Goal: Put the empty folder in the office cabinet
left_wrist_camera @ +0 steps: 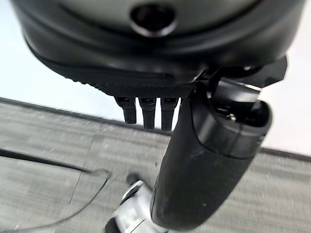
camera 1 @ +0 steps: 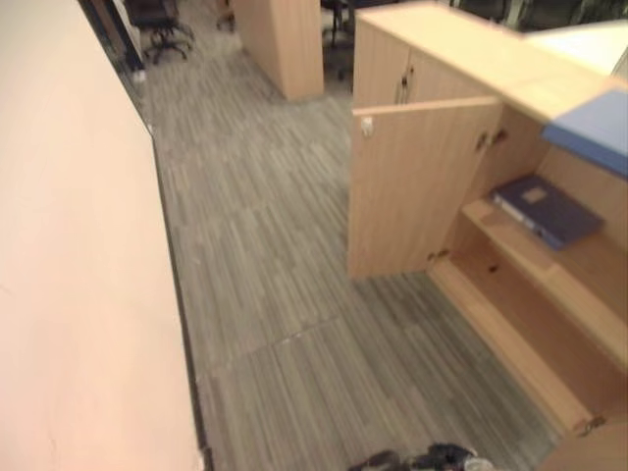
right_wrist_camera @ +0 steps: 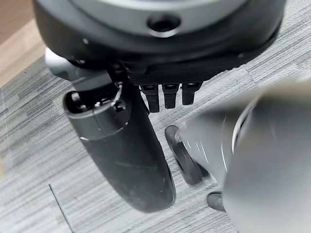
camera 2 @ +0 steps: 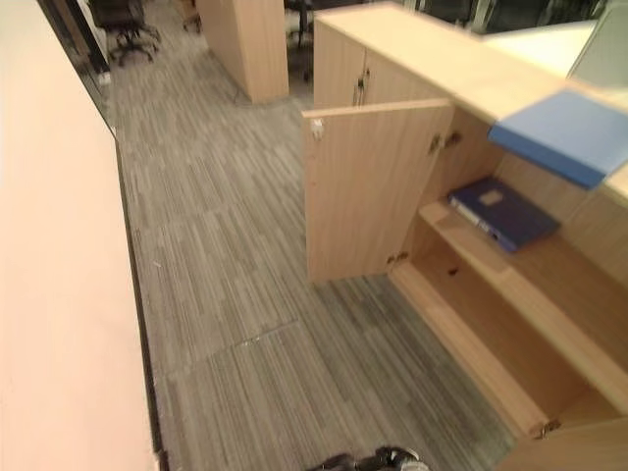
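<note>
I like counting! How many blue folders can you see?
2: a dark folder lying on the open cabinet's shelf, and a lighter folder on the cabinet top. More may be hidden behind closed doors.

Folder [camera 1: 546, 209] on shelf [camera 1: 549, 270] inside cabinet [camera 1: 432, 69].

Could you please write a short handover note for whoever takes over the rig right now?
Left hand: fingers straight, holding nothing, hanging over the grey carpet floor.
Right hand: also open and empty, over the same floor.
The light wooden office cabinet has two doors swung open. A dark blue folder lies flat on its upper shelf. A light blue folder lies on the cabinet top, overhanging the edge.
Done: one folder is inside.
Left: probably closing the doors; whether the light blue folder belongs to the job I cannot tell.
</note>
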Controlling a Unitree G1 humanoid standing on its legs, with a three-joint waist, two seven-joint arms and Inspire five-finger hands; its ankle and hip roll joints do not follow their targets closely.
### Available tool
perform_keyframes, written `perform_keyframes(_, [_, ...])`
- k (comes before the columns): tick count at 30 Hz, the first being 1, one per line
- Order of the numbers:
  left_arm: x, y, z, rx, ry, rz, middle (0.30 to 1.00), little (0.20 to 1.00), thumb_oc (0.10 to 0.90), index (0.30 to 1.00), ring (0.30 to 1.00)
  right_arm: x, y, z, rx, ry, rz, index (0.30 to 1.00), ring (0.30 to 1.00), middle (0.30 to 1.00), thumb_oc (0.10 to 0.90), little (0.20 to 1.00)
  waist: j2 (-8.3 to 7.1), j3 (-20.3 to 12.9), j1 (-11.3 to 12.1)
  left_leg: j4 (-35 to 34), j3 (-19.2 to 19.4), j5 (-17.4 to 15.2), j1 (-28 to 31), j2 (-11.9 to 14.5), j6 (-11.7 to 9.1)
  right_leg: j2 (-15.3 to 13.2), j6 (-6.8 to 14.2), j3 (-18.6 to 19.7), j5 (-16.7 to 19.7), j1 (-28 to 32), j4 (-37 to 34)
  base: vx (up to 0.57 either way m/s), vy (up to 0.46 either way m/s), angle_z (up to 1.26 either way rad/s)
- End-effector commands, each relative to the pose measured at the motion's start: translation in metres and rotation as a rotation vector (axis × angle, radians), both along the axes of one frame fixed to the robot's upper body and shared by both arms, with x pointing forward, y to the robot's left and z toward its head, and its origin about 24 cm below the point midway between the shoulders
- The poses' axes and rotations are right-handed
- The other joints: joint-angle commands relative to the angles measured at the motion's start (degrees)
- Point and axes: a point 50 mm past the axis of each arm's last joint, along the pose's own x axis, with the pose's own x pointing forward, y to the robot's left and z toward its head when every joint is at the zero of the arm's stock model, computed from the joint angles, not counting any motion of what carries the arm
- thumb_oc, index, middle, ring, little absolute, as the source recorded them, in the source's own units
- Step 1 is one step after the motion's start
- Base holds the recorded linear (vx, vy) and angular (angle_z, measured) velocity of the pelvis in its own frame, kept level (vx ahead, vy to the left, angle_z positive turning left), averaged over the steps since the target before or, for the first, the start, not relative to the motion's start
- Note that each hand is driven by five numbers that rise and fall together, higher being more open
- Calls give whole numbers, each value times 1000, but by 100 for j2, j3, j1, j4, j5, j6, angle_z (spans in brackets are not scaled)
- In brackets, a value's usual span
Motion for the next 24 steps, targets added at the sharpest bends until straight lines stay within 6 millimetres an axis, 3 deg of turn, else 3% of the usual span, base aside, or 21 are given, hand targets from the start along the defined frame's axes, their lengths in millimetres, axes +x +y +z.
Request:
perform_keyframes(1, [21, 29, 5, 104, -36, -92, 900, 900, 800, 900, 900, 25, -2, 8, -18, -95, -26, 900, 900, 900, 800, 900, 116, 92, -80, -648, -429, 65, 49, 156, 447, -1156, 1650, -206, 864, 6, 97, 288, 5, -50])
perform_keyframes(3, [39, 34, 6, 125, -79, -124, 900, 900, 800, 900, 900, 21, -11, 9, -39, -91, -65, 900, 900, 900, 800, 900, 149, 127, -273, -637, -413, -170, 269, 216, 476, -1389, 1624, -198, 597, -22, 643, 348, -100, -64])
perform_keyframes(5, [51, 33, 6, 135, -110, -138, 900, 900, 800, 900, 900, 11, -18, 8, -57, -72, -104, 900, 900, 900, 800, 900, 155, 116, -469, 289, -220, -306, 140, 289, 326, -1367, 1471, -142, 240, 211, 671, 329, -190, -2])
perform_keyframes(6, [58, 32, 6, 137, -138, -129, 900, 900, 800, 900, 900, 7, -23, 8, -75, -61, -112, 900, 900, 900, 800, 900, 138, 164, -476, 1111, -45, -87, -169, 217, 152, -1228, 1350, -72, 147, 422, 477, 120, -132, -15])
perform_keyframes(7, [58, 32, 6, 137, -138, -129, 900, 900, 800, 900, 900, 8, -23, 8, -76, -62, -113, 900, 900, 900, 800, 900, 146, 168, -455, 1218, -25, -130, -228, 239, 133, -1192, 1320, -58, 148, 410, 443, 147, -108, -66])
perform_keyframes(8, [66, 28, 5, 133, -169, -129, 900, 900, 800, 900, 900, 4, -29, 8, -104, -46, -101, 900, 900, 900, 800, 900, 138, 250, -340, 1843, -263, 455, -620, 132, -63, -916, 1220, 171, 53, 585, 198, 127, -98, -104])
perform_keyframes(9, [65, 25, 4, 124, -168, -130, 900, 900, 800, 900, 900, 0, -30, 7, -112, -33, -95, 900, 900, 900, 800, 900, 80, 239, -273, 1838, -334, 446, -793, 144, -94, -740, 1183, 220, 44, 712, -49, 264, -120, -104])
perform_keyframes(11, [54, 26, 4, 118, -130, -134, 900, 900, 800, 900, 900, -2, -31, 7, -132, -15, -51, 900, 900, 900, 800, 900, -336, 364, -127, 1863, -459, -12, -1801, 537, 25, -681, 1266, 660, 13, 960, -317, 321, -23, -94])
perform_keyframes(13, [50, 27, 4, 119, -118, -117, 900, 900, 800, 900, 900, 0, -27, 6, -127, -18, -38, 900, 900, 900, 800, 900, -405, 450, -19, 1651, -800, 262, -2080, 733, -62, -582, 1271, 1137, 17, 964, -302, 230, 71, -153])
perform_keyframes(15, [46, 27, 4, 119, -113, -92, 900, 900, 800, 900, 900, 0, -24, 6, -124, -17, -22, 900, 900, 900, 800, 900, -367, 476, 106, 1008, -1332, 736, -2082, 959, -237, -421, 1294, 1541, -1, 1025, -415, 171, 90, -223])
perform_keyframes(17, [39, 22, 3, 108, -100, -69, 900, 900, 800, 900, 900, -7, -24, 3, -128, 14, -11, 900, 900, 900, 800, 900, -236, 439, 219, 146, -2082, 1439, -2232, 1291, -419, -271, 1376, 1990, -27, 1200, -632, 267, 235, -143])
perform_keyframes(19, [31, 14, 1, 82, -77, -63, 900, 900, 800, 900, 900, -17, -26, 2, -127, 39, -11, 900, 900, 900, 800, 900, -50, 260, 301, -305, -2586, 1387, -1975, 1208, -506, -183, 1472, 2291, 39, 1257, -838, 260, 384, -60])
perform_keyframes(20, [26, 11, 0, 71, -58, -87, 900, 900, 800, 900, 900, -21, -29, 2, -125, 44, -40, 900, 900, 900, 800, 900, -2, 180, 204, -216, -2575, 1421, -1988, 974, -487, -382, 1550, 2260, 307, 1270, -930, 267, 595, -117])
perform_keyframes(22, [29, 20, 3, 87, -64, -145, 900, 900, 800, 900, 900, -26, -21, -2, -93, 52, -40, 900, 900, 900, 800, 900, -105, 57, 81, -392, -2150, 1228, -1603, 561, -216, -759, 1812, 2537, 663, 1294, -1189, 273, 583, -83])
perform_keyframes(24, [37, 27, 4, 108, -87, -163, 900, 900, 800, 900, 900, -22, -18, -1, -88, 41, -38, 900, 900, 900, 800, 900, -135, 44, 46, -472, -2019, 1220, -1533, 461, -111, -888, 1894, 2603, 764, 1244, -1232, 116, 233, -137])
